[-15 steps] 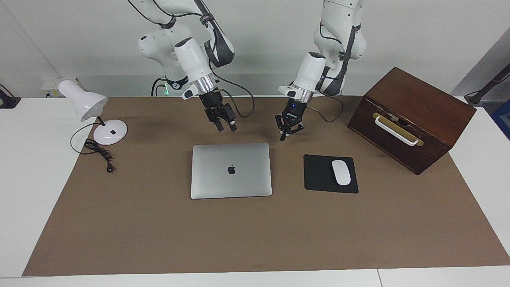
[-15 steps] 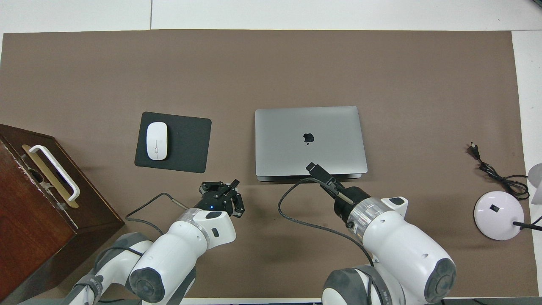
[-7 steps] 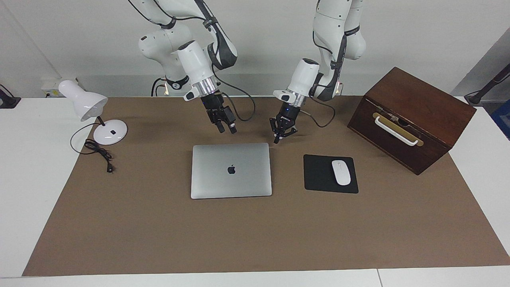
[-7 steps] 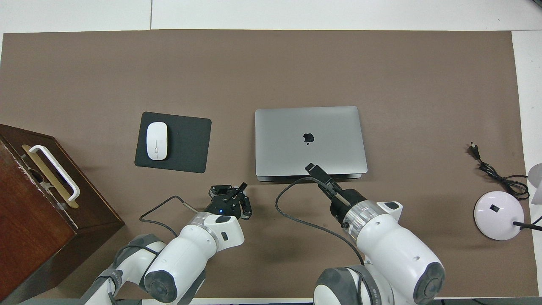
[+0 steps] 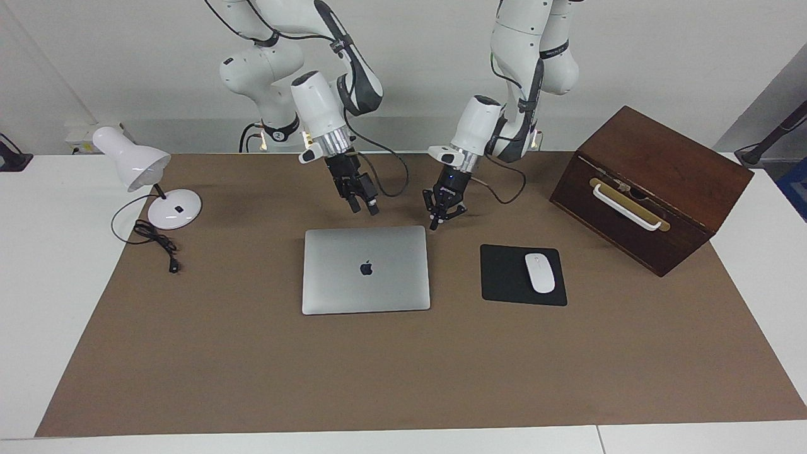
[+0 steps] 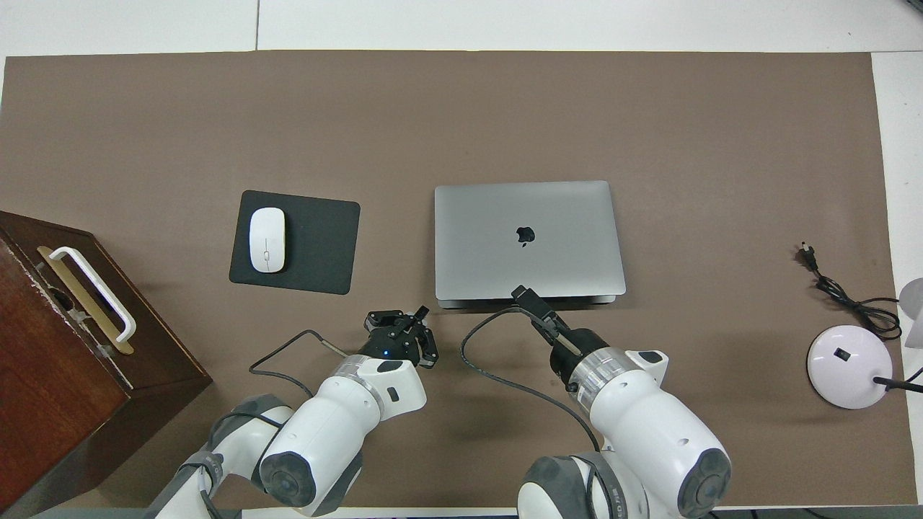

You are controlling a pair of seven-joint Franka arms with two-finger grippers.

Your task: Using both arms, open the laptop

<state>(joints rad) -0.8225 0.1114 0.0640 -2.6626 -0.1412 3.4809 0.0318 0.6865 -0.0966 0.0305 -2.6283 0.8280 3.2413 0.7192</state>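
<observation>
The laptop (image 5: 365, 269) is silver-grey with a dark apple logo. The mouse pad (image 5: 508, 275) is black, the mouse (image 5: 539, 272) white. A plain brown mat (image 5: 403, 372) covers the white desk (image 5: 38, 252). The box (image 5: 656, 183) is dark brown wood with a white handle; the lamp (image 5: 142, 173) is white.

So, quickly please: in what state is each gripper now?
Left gripper: shut, holding nothing, above the mat beside the closed laptop.
Right gripper: open, holding nothing, above the mat near the laptop's edge.
</observation>
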